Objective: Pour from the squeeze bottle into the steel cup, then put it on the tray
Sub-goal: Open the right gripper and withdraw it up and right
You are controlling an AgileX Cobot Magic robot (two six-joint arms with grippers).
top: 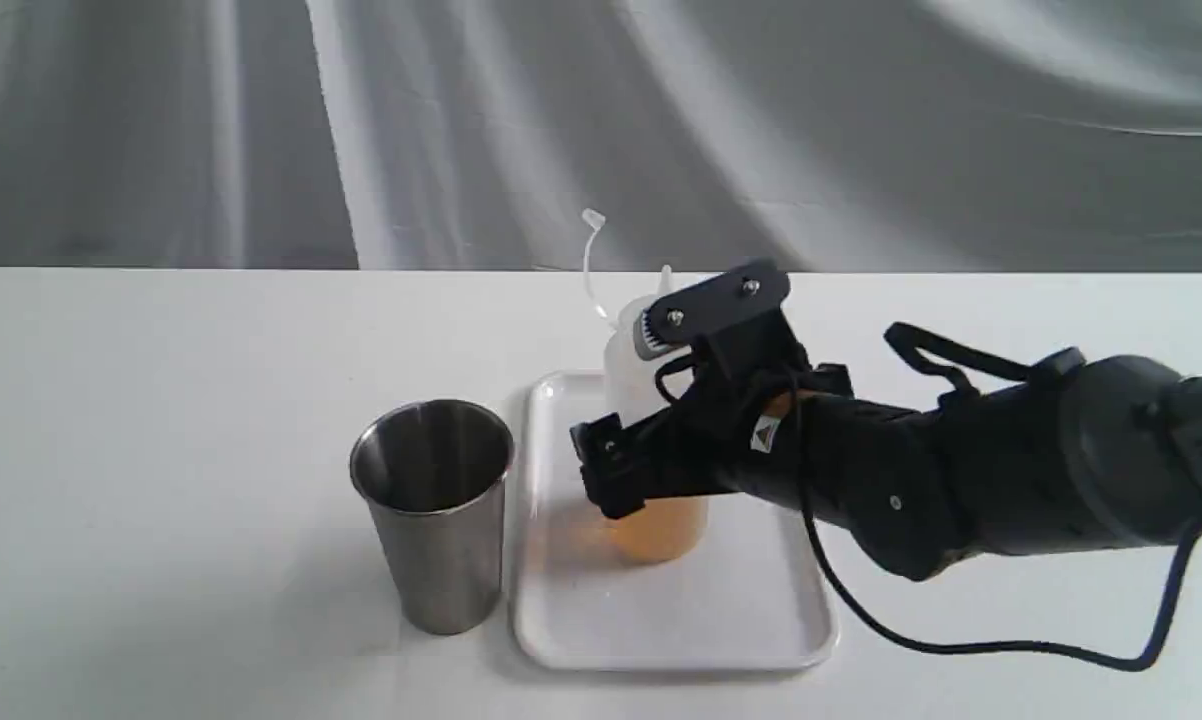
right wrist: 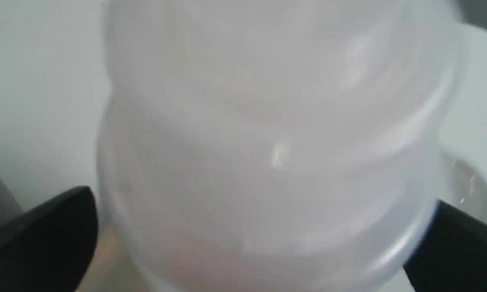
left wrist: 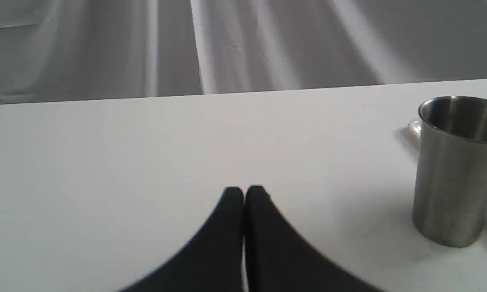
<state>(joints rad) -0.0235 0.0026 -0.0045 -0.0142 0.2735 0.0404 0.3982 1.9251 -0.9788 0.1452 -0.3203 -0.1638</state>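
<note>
The squeeze bottle stands upright on the white tray, with amber liquid low inside and its cap strap curling up behind. My right gripper reaches in from the right, one finger in front of the bottle and one behind, open around its body. In the right wrist view the translucent bottle fills the space between the two black fingers. The steel cup stands upright just left of the tray, apart from the gripper. My left gripper is shut and empty, well above the table, with the cup off to one side.
The white table runs left of the cup and right of the tray. A grey cloth backdrop hangs behind its far edge. A black cable loops from my right arm down onto the table. A corner of the tray shows behind the cup.
</note>
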